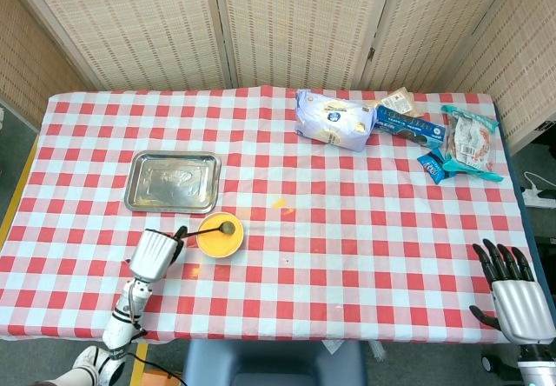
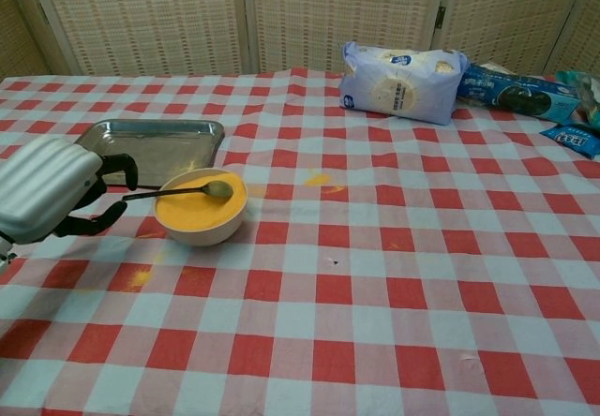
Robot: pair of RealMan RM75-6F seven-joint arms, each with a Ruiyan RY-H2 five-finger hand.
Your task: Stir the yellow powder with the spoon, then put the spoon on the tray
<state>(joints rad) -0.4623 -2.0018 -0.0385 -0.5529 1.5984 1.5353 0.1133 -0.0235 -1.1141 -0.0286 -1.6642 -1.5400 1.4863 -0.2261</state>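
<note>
- The spoon [image 2: 187,191] lies across the bowl [image 2: 201,212] of yellow powder [image 2: 197,207]: its scoop end rests on the powder, and its dark handle sticks out over the rim toward the left robot hand [image 2: 52,191].
- The left robot hand sits just beside the bowl, its dark fingers [image 2: 120,165] parted around the tip of the handle, one above and one below. Neither view shows plainly whether they touch the handle, so its grip cannot be told.
- In the head view the left robot hand [image 1: 155,253] is right at the handle's end, and the bowl [image 1: 220,235] is on the far side of the spoon [image 1: 207,230] from it.
- The tray [image 2: 150,150] lies just beyond the left robot hand, close behind the bowl; its metal surface shows only a faint yellow dusting.
- Small smears of yellow powder mark the checked cloth of the desk [image 2: 375,275], one near the left robot hand and one past the bowl.
- The right robot hand [image 1: 512,292] is well apart from all this, at the desk's opposite near corner, fingers spread and holding nothing.
- Far from both hands, at the back of the desk, lie a pale blue snack bag [image 2: 401,81], a dark blue biscuit pack [image 2: 517,90] and smaller packets [image 1: 465,147]; their print is too small to read.
</note>
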